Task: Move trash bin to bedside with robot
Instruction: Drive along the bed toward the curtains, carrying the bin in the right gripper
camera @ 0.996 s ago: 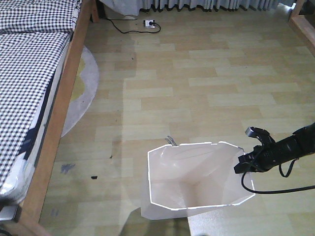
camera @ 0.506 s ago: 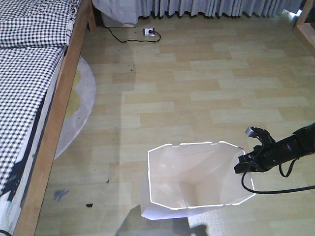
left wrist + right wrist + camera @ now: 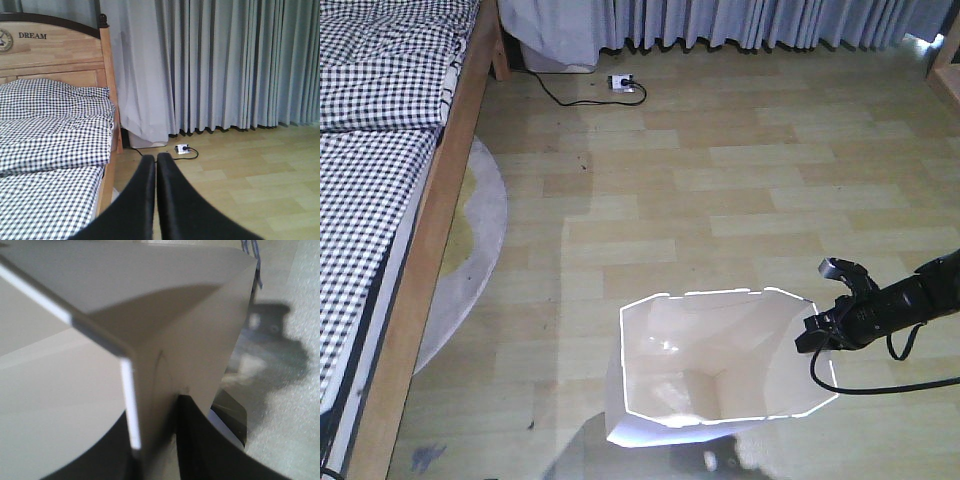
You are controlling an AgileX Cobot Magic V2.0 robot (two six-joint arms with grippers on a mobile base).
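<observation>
Pinches the right rim wall of the white thin-walled tapered plastic bin between the jaws of the thin black right arm. Holds the bin upright over the pale wood-plank floor, near its front edge, well apart from the light brown wooden bed with black-and-white checked bedding along the floor's left edge. Presses the left jaws together on nothing, pointed toward grey pleated curtains.

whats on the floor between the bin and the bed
Front-facing view: mostly bare floor between the trash bin and the bed, with a round grey rug edging out from under the bed.
</observation>
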